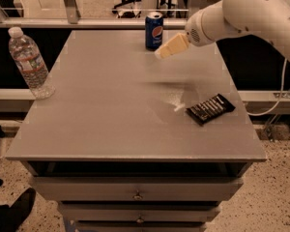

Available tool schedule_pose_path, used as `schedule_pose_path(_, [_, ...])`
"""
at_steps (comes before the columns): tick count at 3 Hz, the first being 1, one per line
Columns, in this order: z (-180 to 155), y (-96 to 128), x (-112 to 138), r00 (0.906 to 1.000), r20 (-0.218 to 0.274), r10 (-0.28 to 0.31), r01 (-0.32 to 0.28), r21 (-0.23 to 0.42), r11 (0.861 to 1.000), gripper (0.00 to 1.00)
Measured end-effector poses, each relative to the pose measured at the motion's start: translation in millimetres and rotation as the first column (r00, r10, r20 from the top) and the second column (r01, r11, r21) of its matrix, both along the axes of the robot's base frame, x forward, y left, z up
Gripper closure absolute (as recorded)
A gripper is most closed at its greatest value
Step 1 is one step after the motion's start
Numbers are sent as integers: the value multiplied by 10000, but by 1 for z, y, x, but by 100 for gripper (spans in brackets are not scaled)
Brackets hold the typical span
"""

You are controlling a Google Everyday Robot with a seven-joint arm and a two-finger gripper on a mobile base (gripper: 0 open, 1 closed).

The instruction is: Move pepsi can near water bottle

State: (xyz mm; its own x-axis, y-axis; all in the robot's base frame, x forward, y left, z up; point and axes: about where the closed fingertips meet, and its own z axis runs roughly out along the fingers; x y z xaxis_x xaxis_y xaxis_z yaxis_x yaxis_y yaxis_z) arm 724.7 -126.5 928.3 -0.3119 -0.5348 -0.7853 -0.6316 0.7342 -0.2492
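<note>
The pepsi can [154,30], blue with a silver top and a round logo, stands upright at the far edge of the grey table [116,110], right of centre. The water bottle [31,64], clear with a white cap and a pale label, stands at the table's left edge. My gripper [161,53], cream-coloured fingers on a white arm [251,13] coming in from the upper right, hovers above the table just right of the can and slightly nearer to me, not touching it.
A flat dark snack wrapper [210,109] lies on the right side of the table. Drawers [135,195] sit under the front edge. A railing [87,23] runs behind the table. A cable [275,103] hangs at the right.
</note>
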Motion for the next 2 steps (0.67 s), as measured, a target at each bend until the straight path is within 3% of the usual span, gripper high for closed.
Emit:
schedule_pose_path(1, [-20, 23, 57, 9997, 180, -175, 154, 1093, 9939, 0])
schedule_pose_path(2, [-28, 36, 93, 9988, 444, -217, 138, 1693, 9855, 0])
